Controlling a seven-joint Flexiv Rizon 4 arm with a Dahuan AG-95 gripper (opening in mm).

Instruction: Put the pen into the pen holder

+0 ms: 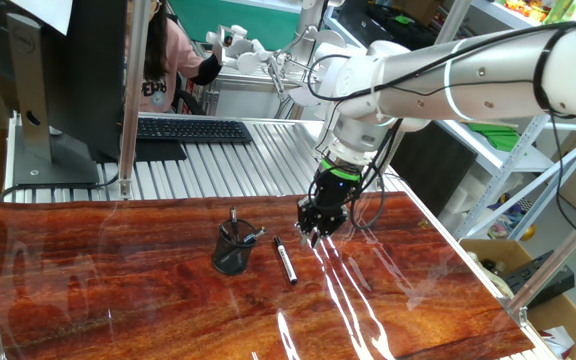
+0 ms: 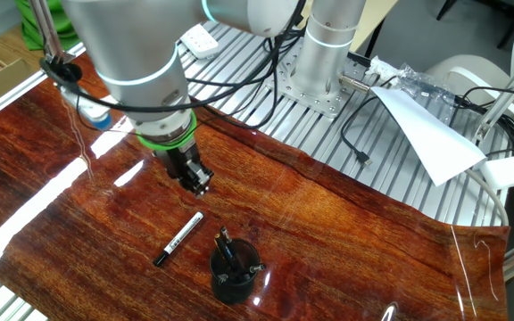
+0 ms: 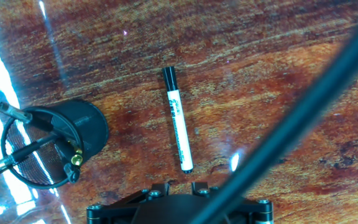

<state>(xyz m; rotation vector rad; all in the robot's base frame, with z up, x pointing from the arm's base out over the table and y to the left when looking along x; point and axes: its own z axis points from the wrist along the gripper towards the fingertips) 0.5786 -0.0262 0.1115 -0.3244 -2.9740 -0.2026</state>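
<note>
The pen (image 1: 285,260) lies flat on the reddish wood tabletop, with a black cap and a white barrel. It lies just right of the pen holder (image 1: 236,248), a small black mesh cup that has a few dark pens standing in it. My gripper (image 1: 313,235) hovers a short way above the wood, right of the pen and apart from it. In the hand view the pen (image 3: 178,127) lies straight ahead of my gripper (image 3: 182,185) and the pen holder (image 3: 48,146) is at the left. The fingertips stand a little apart with nothing between them. In the other fixed view the pen (image 2: 178,239) lies below my gripper (image 2: 199,187).
A keyboard (image 1: 193,130) and a monitor stand sit on the slatted metal bench behind the wood. A person sits at the far back. White paper (image 2: 426,134) and cables (image 2: 355,147) lie near the arm's base. A dark cable (image 3: 303,118) crosses the hand view.
</note>
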